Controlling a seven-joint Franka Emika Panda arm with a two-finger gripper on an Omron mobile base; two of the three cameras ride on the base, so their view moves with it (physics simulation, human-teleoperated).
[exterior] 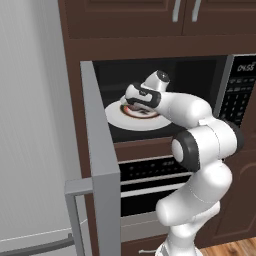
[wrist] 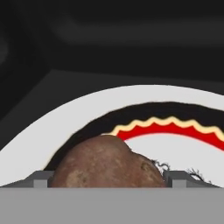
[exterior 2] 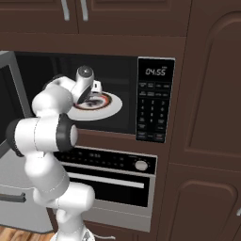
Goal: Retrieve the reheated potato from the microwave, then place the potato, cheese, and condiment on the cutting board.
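The tool (wrist: 107, 181) straddled the dull-brown oval potato (wrist: 107, 164) on the white round plate (wrist: 39, 135) inside the black built-in microwave (exterior 2: 155, 101), jaws apart, not yet gripping. Closing off-centre could roll the potato away.

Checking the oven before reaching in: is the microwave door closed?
No, the microwave door is swung open, with the plate exposed inside.
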